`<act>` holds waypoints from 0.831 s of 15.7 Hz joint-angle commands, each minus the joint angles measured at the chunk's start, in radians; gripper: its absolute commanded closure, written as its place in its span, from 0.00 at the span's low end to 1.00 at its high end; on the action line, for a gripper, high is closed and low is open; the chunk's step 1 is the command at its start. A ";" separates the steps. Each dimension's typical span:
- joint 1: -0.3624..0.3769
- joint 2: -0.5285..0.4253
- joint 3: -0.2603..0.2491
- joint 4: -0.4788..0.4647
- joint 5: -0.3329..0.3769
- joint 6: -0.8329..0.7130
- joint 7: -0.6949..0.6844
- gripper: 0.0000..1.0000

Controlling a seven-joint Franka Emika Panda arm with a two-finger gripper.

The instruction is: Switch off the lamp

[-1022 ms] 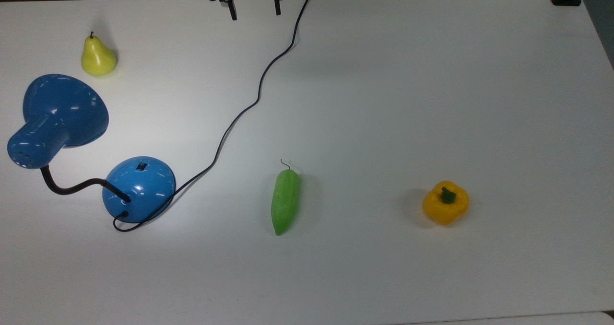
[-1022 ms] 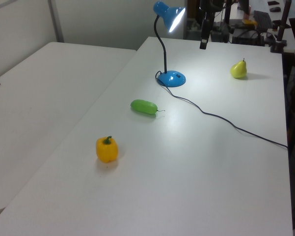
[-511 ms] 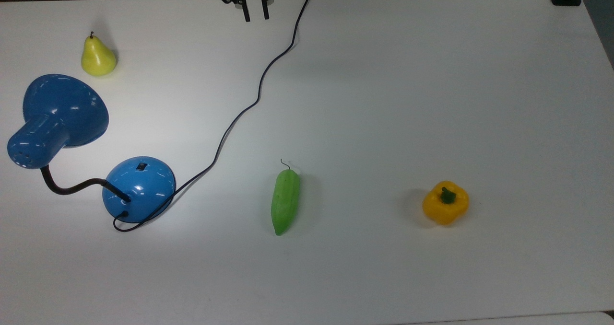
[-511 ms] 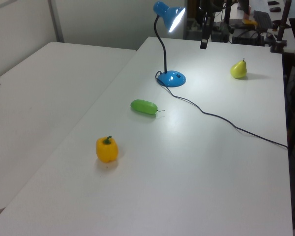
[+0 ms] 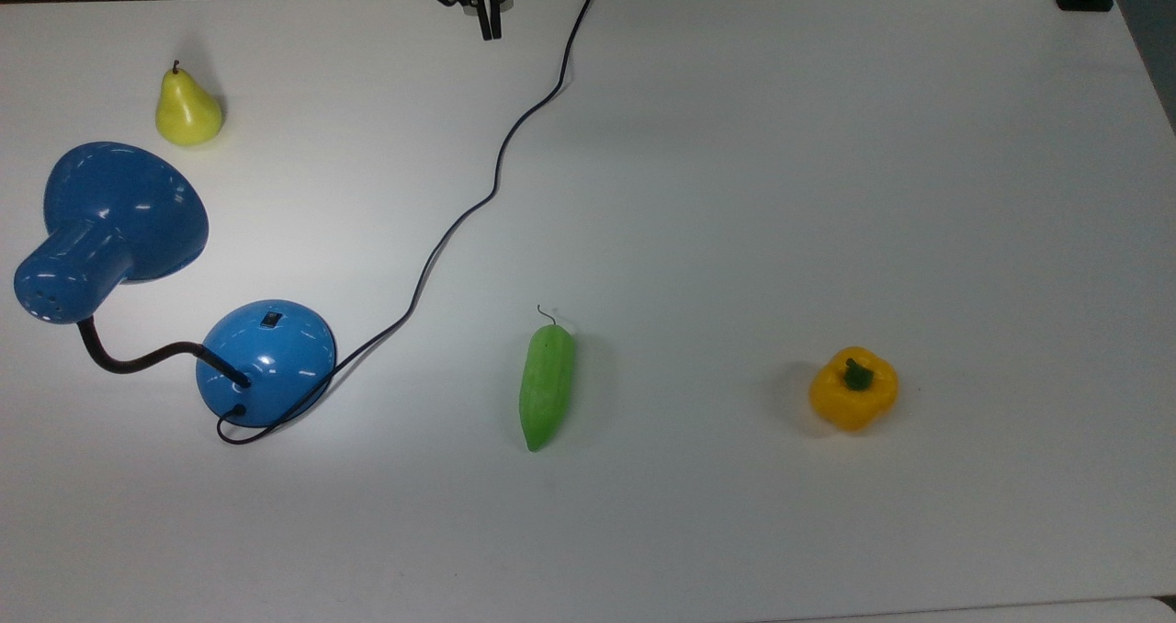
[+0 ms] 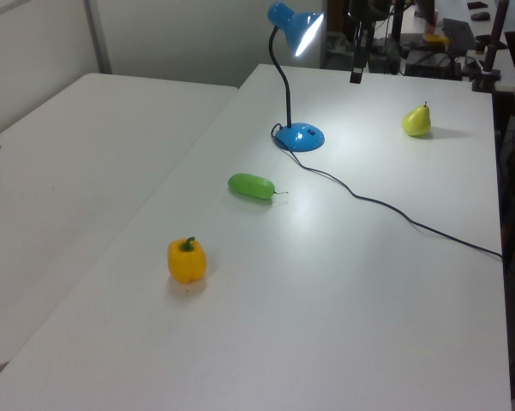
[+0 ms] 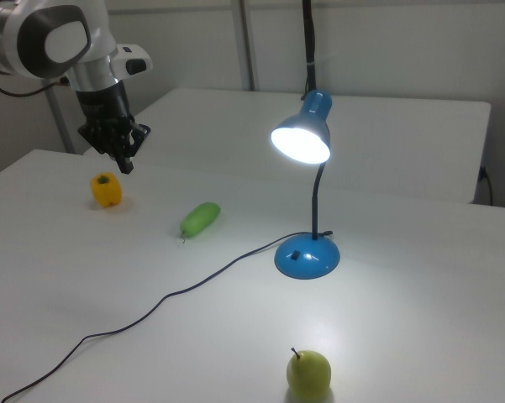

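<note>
Black fingers of our pincer [image 5: 489, 28] had drawn together since before, hanging over the surface [image 5: 735, 191] edge, well apart from the lit lamp [image 5: 266, 361].

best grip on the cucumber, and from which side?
Take the cucumber across its middle, coming straight down. It lies flat on the table, long and slim, with free space on both long sides, so the fingers should straddle its narrow width. Its ends taper and would likely slip.

lamp [image 6: 296, 34] lit; end effector [image 6: 356, 75] apparently above table [image 6: 343, 282]; pear [image 6: 416, 121] beyond
</note>
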 commanded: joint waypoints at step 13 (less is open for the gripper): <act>0.005 -0.021 -0.013 -0.061 0.006 -0.004 -0.004 1.00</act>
